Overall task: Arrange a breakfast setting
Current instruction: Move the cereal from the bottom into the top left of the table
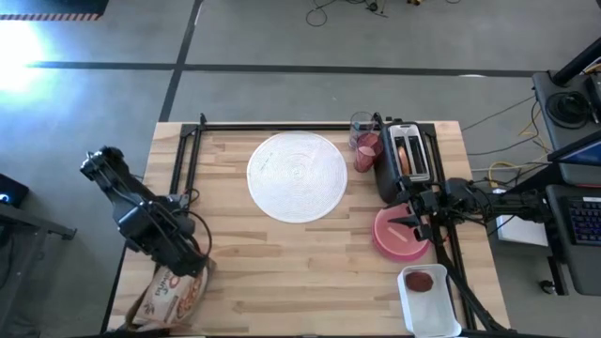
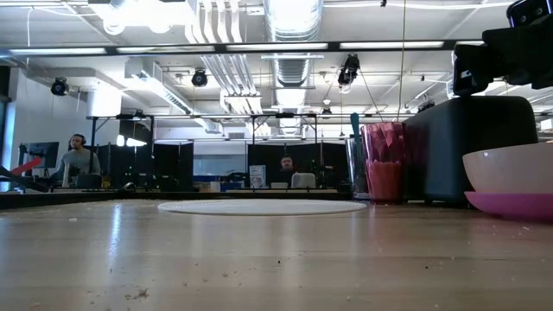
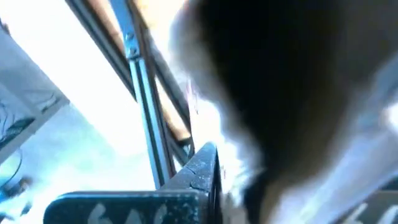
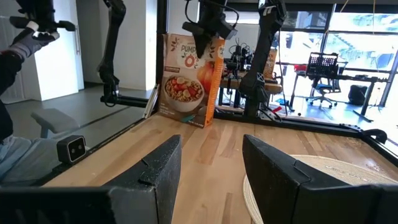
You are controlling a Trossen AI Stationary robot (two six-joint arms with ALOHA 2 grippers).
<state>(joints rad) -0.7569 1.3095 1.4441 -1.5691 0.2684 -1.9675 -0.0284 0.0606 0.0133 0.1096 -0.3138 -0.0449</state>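
My left gripper (image 1: 185,261) is shut on the cereal box (image 1: 167,293) at the table's near left corner. The box also shows upright in the right wrist view (image 4: 186,81). My right gripper (image 1: 406,222) is open and empty above the peach bowl (image 1: 402,235), which sits on the magenta plate (image 1: 380,246). The white round disc (image 1: 297,176) lies flat at the far middle. The pink tumbler (image 1: 365,152) stands to its right. A small reddish-brown patty (image 1: 420,281) lies in the white tray (image 1: 441,314). My left gripper holds the cereal box by its top edge, near one corner (image 4: 214,45). It comes from above with the fingers pointing down. The box stands nearly upright, slightly tilted, with its bottom edge (image 4: 183,119) at the table top.
A black toaster (image 1: 390,174) stands at the far right with a brown piece in one of its slots (image 1: 406,153). A clear glass (image 1: 362,125) stands behind the tumbler. A black metal frame (image 1: 188,150) runs along the far and left edges. People sit in the room beyond (image 2: 78,155).
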